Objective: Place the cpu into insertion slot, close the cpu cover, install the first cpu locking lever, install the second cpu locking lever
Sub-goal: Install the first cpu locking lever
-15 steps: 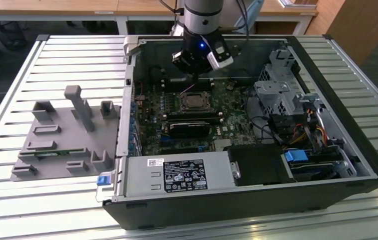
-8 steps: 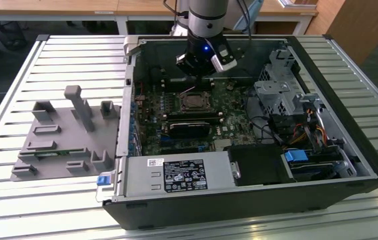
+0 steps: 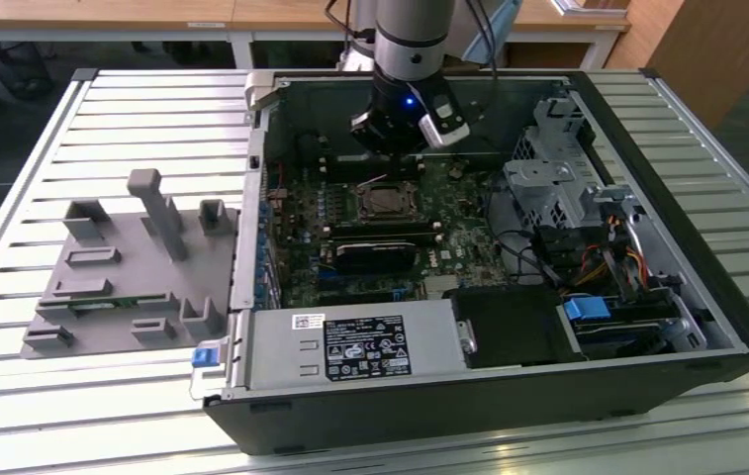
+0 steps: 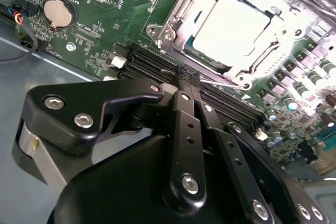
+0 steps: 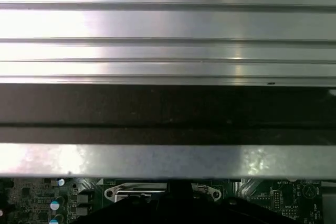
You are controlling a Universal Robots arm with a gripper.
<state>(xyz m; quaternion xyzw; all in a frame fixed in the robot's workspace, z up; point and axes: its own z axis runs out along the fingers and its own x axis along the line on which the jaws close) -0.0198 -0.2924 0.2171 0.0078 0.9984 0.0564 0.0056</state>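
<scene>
In the second wrist view the cpu [image 4: 231, 27] lies flat in the insertion slot [image 4: 160, 32], its pale metal top lit bright. The silver cpu cover [image 4: 252, 61] lies down around it as a frame. My gripper [image 4: 188, 74] is shut with its black fingers pressed together. Its tips hang just beside the socket's near edge, close to a thin silver lever rod [image 4: 227, 83]. I cannot tell whether the tips touch the rod. In the exterior view the gripper [image 3: 397, 158] hovers inside the open computer case, just behind the socket [image 3: 384, 203].
Black memory sticks [image 3: 374, 237] lie in front of the socket. A power supply [image 3: 354, 346] fills the case front, and a drive cage [image 3: 552, 188] stands at the exterior view's right. A grey fixture [image 3: 124, 267] sits on the slatted table at its left. Case wall rails [image 5: 168, 66] run close to the wrist.
</scene>
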